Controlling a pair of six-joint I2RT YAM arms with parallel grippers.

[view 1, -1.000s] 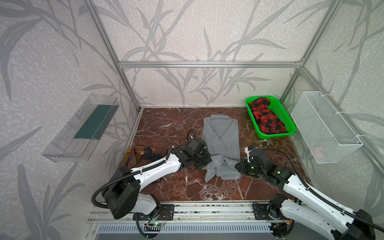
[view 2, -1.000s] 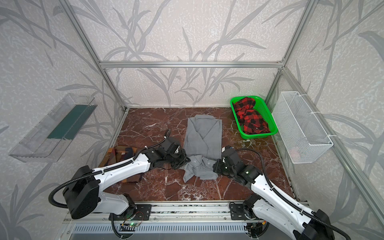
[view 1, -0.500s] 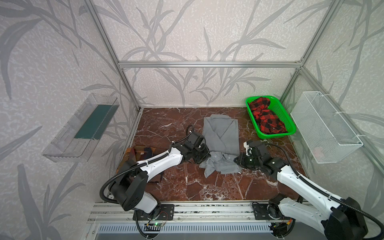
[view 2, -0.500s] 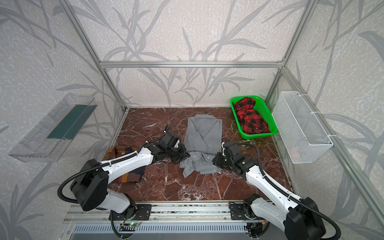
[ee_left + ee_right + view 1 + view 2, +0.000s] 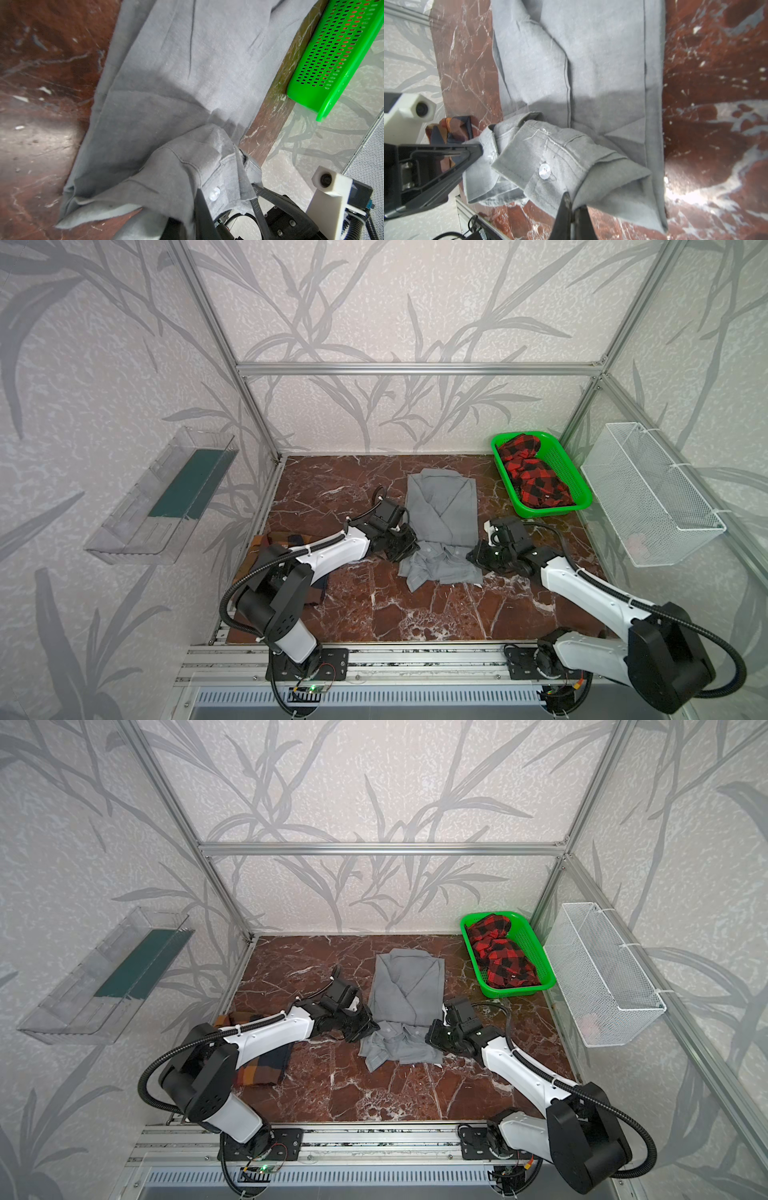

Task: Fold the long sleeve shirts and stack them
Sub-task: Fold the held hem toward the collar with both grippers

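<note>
Grey shirt [image 5: 441,522] mid-table, near end rucked, left gripper [image 5: 407,549] and right gripper [image 5: 474,559] each nipped tight on it, right wrist view picks out one cuff button [image 5: 544,170] the top views lose, a top view shows checked shirt [image 5: 262,1069] folded front-left, two shirts, one green basket [image 5: 544,512]

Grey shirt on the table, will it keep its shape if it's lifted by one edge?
Probably not: the grey shirt bunches and sags where the right gripper pinches it, so it looks floppy. It is likely light, being thin cloth with creased folds. It may slide on the glossy marble table.
</note>
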